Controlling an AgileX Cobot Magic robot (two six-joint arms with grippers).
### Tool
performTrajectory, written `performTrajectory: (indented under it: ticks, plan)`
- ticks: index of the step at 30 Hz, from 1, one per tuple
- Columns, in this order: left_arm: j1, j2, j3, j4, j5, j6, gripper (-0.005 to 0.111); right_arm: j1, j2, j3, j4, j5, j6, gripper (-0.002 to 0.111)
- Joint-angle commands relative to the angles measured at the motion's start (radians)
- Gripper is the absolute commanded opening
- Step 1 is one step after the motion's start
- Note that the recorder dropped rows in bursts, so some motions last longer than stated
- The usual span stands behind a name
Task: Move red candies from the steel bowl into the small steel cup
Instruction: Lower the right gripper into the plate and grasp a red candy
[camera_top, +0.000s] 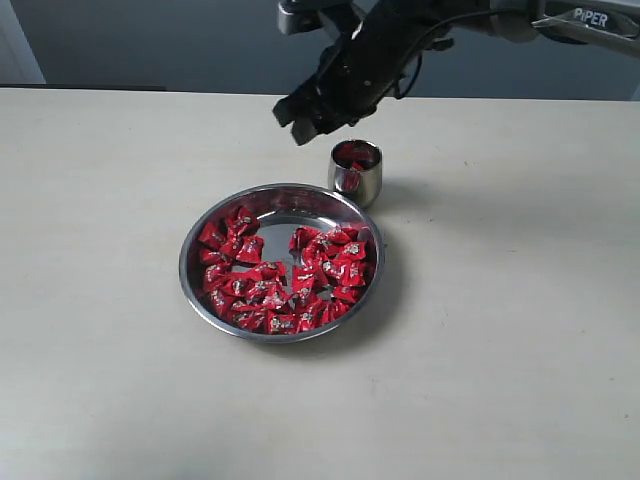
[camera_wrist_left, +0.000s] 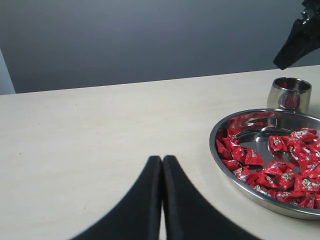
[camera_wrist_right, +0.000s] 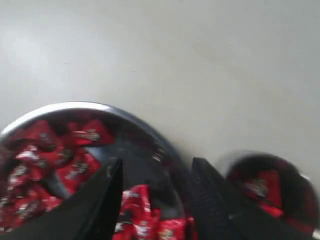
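The steel bowl (camera_top: 282, 262) holds many red candies (camera_top: 285, 275) and sits mid-table. Just behind its right rim stands the small steel cup (camera_top: 355, 172) with red candies (camera_top: 352, 153) inside. My right gripper (camera_top: 305, 122) hovers above and a little left of the cup, open, nothing between its fingers. In the blurred right wrist view the bowl (camera_wrist_right: 135, 122) and the cup (camera_wrist_right: 270, 187) both lie below the open gripper (camera_wrist_right: 157, 167). My left gripper (camera_wrist_left: 162, 161) is shut and empty over bare table, left of the bowl (camera_wrist_left: 220, 150); the cup (camera_wrist_left: 289, 93) shows beyond it.
The beige table (camera_top: 500, 330) stretches wide around the bowl, with its far edge against a dark grey wall (camera_top: 150, 40). The right arm (camera_top: 480, 20) reaches in from the upper right.
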Motion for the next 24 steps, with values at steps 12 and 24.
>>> performTrajectory:
  ticks: [12,24]
  plan:
    - [-0.007,-0.005,0.001,0.001,-0.006,-0.002,0.000,0.112,0.139,-0.002,0.080,0.065,-0.106,0.048]
    - [-0.007,-0.005,0.001,0.001,-0.006,-0.002,0.000,0.141,0.194,-0.002,0.084,0.029,-0.106,0.053]
